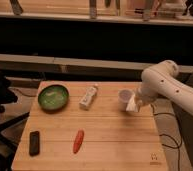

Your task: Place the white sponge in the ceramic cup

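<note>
Gripper sits at the right side of the wooden table, directly over the white sponge; cannot tell whether it is clamped or spread. Sponge is just right of the ceramic cup, touching or nearly so, not inside. Green bowl and white bottle lie to the left.
</note>
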### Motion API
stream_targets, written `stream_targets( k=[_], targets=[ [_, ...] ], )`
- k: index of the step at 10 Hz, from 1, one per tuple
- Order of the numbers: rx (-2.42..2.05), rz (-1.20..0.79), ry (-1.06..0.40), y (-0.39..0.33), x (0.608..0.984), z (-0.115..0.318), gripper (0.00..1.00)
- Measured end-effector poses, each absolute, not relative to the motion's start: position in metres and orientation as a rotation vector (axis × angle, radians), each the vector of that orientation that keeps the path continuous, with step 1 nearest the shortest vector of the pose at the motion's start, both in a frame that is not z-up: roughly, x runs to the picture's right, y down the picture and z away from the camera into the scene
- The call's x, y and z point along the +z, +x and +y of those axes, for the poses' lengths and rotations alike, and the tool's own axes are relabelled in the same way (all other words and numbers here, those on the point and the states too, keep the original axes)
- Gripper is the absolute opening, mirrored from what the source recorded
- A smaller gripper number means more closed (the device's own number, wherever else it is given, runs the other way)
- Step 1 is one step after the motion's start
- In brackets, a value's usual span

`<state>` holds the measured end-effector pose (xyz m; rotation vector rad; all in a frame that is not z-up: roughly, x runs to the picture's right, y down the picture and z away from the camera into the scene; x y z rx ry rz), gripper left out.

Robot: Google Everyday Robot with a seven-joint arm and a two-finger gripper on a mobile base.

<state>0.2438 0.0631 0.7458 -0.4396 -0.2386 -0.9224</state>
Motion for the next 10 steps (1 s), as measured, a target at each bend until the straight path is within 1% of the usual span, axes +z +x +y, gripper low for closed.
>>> stream_targets(
  k=[4, 7, 10],
  targets=[
    [-0.927, -0.228, -0.434, 0.242, 0.747, 0.056, 0.01],
    [-0.932, -0.221, -0.429, 0.232, 0.755, 0.042, 0.01],
    [-0.934, -0.213, -0.43, 0.235, 0.755, 0.041, 0.01]
  ],
)
